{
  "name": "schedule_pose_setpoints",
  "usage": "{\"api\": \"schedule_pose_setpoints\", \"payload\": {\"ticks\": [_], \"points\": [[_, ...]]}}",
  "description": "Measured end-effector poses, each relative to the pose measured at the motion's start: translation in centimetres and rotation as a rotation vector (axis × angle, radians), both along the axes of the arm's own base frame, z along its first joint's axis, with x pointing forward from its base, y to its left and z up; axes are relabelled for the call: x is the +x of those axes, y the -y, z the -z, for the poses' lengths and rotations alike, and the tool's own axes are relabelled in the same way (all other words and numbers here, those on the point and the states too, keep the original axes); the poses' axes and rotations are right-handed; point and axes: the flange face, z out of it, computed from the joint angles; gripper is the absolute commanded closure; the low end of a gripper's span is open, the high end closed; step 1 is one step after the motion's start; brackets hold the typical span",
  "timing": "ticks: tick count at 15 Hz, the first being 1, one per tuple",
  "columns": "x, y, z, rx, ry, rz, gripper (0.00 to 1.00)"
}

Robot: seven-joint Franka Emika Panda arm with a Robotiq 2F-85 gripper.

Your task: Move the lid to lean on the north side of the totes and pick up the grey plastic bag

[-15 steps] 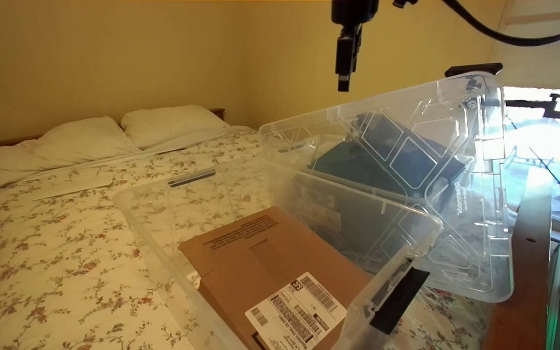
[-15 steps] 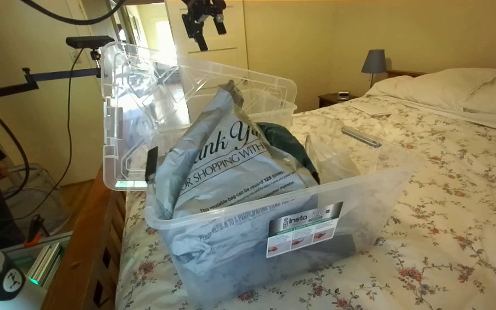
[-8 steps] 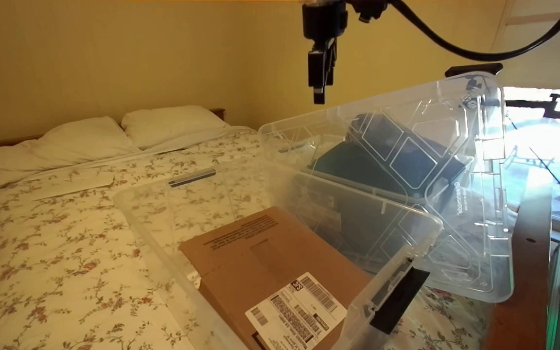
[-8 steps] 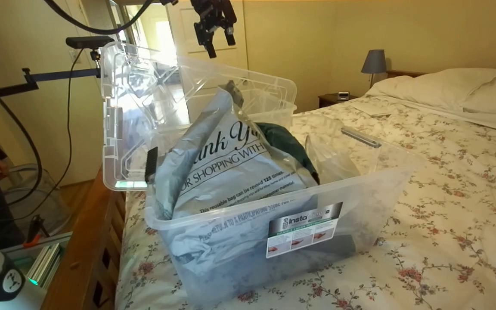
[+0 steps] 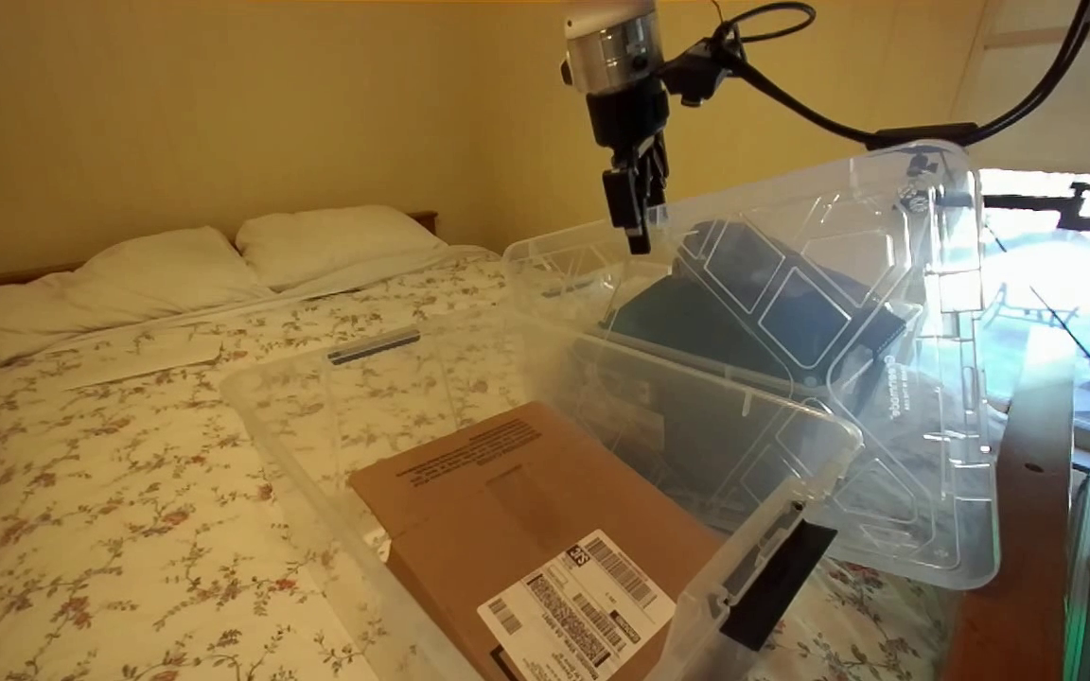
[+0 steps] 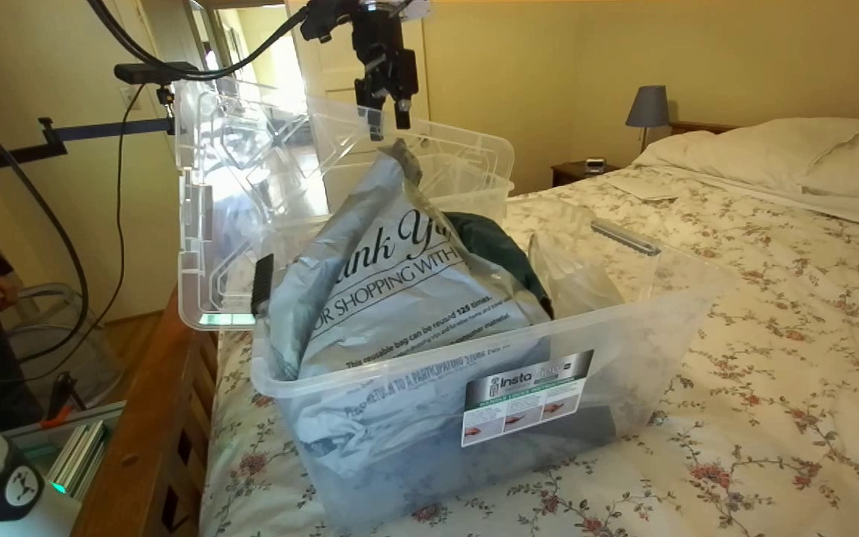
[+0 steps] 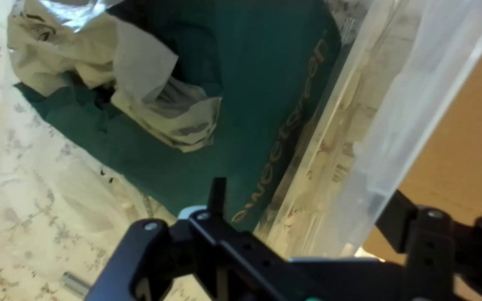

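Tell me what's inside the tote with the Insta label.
Inside that tote, in an exterior view, the grey plastic bag stands peaked, a dark green item partly behind it; what looks like clear plastic lies alongside. Anything beneath them is covered.

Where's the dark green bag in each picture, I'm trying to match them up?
In an exterior view: dark green bag, right of centre, through the transparent lid.
In an exterior view: dark green bag, near centre, partly behind the grey plastic bag.
Wrist view: dark green bag, upper middle.
Shared landmark: flowered bedspread.
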Motion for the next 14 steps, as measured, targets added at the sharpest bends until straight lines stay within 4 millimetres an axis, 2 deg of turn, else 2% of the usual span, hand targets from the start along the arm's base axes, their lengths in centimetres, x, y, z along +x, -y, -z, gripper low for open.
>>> {"api": "schedule_pose_setpoints", "payload": {"ticks": [4, 8, 10, 14], "points": [[-1.0, -1.0, 1.2, 0.057, -0.106, 0.007, 0.75], [-1.4, -1.6, 0.6, 0.095, -0.125, 0.009, 0.98], [-1.4, -1.6, 0.4, 0.105, -0.128, 0.021, 0.95], [-1.2, -1.5, -0.4, 0.11, -0.106, 0.046, 0.95]]}}
